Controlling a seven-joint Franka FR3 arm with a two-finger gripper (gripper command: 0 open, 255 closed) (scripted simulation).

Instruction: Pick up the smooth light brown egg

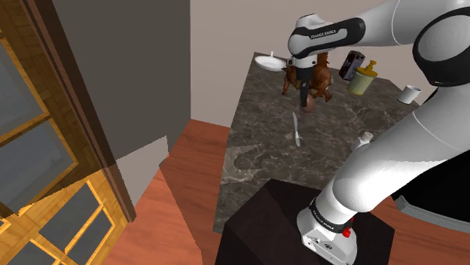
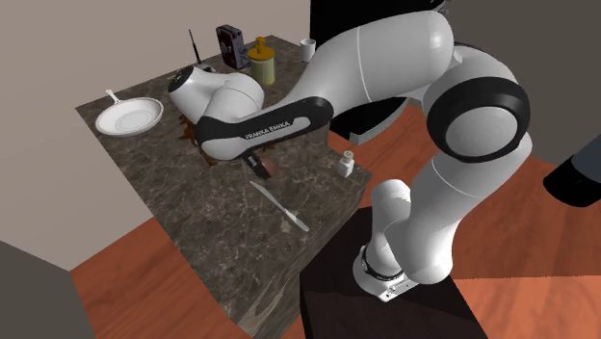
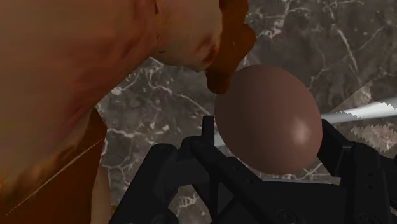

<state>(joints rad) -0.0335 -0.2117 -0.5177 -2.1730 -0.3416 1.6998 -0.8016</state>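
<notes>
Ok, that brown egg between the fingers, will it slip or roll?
Probably slippery: the egg looks smooth, with a glossy highlight. The gripper clasps only its curved sides, so a hard squeeze might pop it out. Being round, it would likely roll on the flat counter if dropped.

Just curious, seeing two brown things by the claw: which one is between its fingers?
The smooth rounded egg, clasped by the gripper; the bigger, mottled brown figure is beside it, outside the fingers.

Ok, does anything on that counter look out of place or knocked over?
Nothing looks spilled or broken. The egg sits clasped in the hand, with a brown figure crowding it, and a knife lies flat on the counter.
</notes>
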